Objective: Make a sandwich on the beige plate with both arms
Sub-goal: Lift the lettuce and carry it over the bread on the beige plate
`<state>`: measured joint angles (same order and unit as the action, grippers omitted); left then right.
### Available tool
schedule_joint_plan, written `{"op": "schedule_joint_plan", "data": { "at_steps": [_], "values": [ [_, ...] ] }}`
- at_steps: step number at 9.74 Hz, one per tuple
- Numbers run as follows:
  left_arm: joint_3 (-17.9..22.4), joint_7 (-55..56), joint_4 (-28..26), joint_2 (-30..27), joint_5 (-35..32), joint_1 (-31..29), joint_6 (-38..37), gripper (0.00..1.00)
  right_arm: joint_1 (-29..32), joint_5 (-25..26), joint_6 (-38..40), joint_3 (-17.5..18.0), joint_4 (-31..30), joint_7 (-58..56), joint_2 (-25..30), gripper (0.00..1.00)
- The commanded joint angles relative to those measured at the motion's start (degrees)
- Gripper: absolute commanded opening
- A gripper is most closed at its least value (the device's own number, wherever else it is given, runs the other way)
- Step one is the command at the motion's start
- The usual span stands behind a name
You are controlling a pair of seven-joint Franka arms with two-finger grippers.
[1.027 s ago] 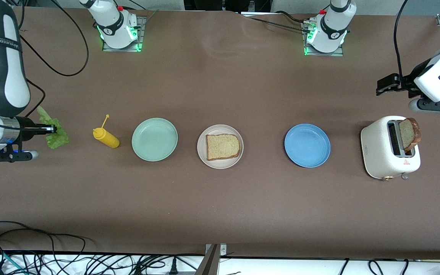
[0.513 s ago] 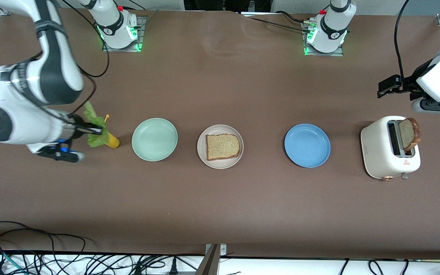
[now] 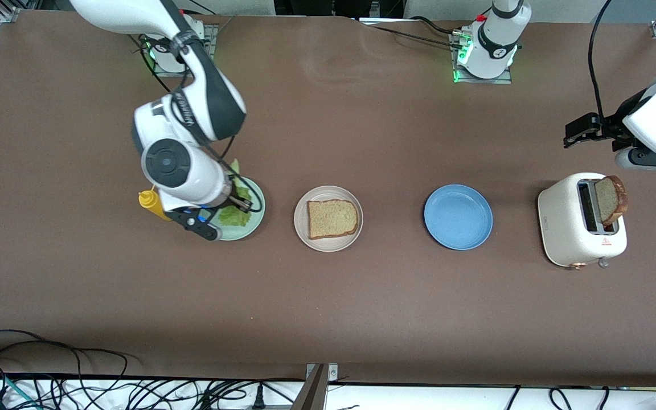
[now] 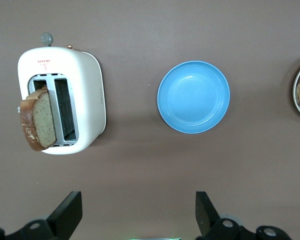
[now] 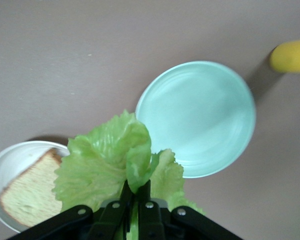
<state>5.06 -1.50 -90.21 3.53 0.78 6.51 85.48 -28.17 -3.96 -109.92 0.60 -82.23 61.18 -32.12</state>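
Lettuce leaf (image 5: 110, 167) hangs pinched in the right gripper (image 5: 132, 200), fingers clamped tight on its stem end. Right gripper is up in the air over the mint-green plate (image 3: 255, 200); in the front view the wrist covers the left part of that plate and the leaf (image 3: 236, 215) shows over the plate's inside. In the right wrist view the mint-green plate (image 5: 200, 117) is bare.

Beige plate (image 3: 328, 242) sits at mid-table, between the mint-green plate and the blue plate (image 3: 458, 216), apart from both. One bread slice (image 3: 332, 218) lies flat on the beige plate, crust all round. Right wrist view catches the edge of the same plate (image 5: 5, 160) with the slice (image 5: 27, 192) on it.

Second bread slice (image 3: 611, 199) stands tilted, sticking up out of one slot of the white toaster (image 3: 567, 228) toward the left arm's end of the table. Left wrist view shows the toaster (image 4: 85, 100), the slice (image 4: 37, 120) and the blue plate (image 4: 193, 96) from above.

Left gripper (image 3: 573, 132) waits in the air over bare table just beside the toaster, fingers (image 4: 70, 212) spread wide, holding nothing.

Yellow squeeze bottle (image 3: 151, 204) lies beside the mint-green plate, toward the right arm's end, partly hidden by the right wrist.
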Motion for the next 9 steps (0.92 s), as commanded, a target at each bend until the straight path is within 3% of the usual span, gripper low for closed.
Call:
{"op": "schedule_joint_plan", "data": {
  "at_steps": [1,3,6,8,9],
  "values": [
    [-0.3,-0.3,-1.0,-0.8,-1.7,-0.4,0.7,1.0,-4.6,-0.1,-8.7,-0.9,1.7,10.4,-4.1,0.0],
    [-0.3,-0.3,-1.0,-0.8,-1.7,-0.4,0.7,1.0,-7.9,0.1,-15.8,-0.9,1.7,17.5,-7.4,0.0],
    [-0.3,-0.3,-1.0,-0.8,-1.7,-0.5,0.7,1.0,-12.4,0.3,-23.1,-1.2,1.8,19.6,-13.3,0.0],
    [-0.3,-0.3,-1.0,-0.6,-1.7,-0.5,0.7,1.0,-12.7,0.2,-26.8,-1.3,1.8,20.5,-14.3,0.0],
    [-0.3,-0.3,-1.0,-0.6,-1.7,-0.5,0.7,1.0,-12.7,0.1,-26.7,-1.3,1.8,20.4,-14.2,0.45]
  ]
}}
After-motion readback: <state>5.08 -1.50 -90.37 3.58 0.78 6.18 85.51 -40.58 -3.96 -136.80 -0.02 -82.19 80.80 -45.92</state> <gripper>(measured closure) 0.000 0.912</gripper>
